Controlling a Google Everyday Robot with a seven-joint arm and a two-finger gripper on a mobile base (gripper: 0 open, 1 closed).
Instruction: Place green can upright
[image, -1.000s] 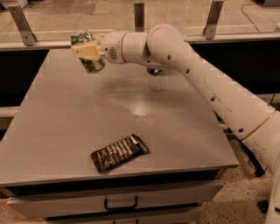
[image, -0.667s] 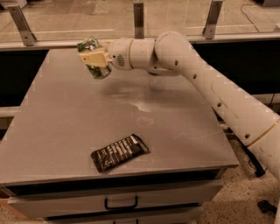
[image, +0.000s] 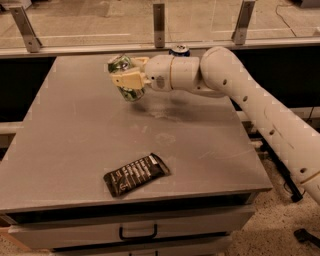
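Observation:
The green can (image: 126, 78), light green and white with silver ends, is held in my gripper (image: 127, 79) above the back middle of the grey table (image: 75, 145). The can is tilted, its silver top pointing up and to the left. My cream fingers (image: 122, 78) are shut across its middle. The white arm (image: 235, 90) reaches in from the right.
A dark blue can (image: 179, 50) stands at the table's back edge, partly hidden behind my arm. A black snack packet (image: 136, 174) lies flat near the front. A drawer with a black handle (image: 137, 232) is below the tabletop. A railing with metal posts runs behind.
My gripper has carried the green can to the right and slightly toward the front, from the back left toward the back middle of the table. The packet has not moved.

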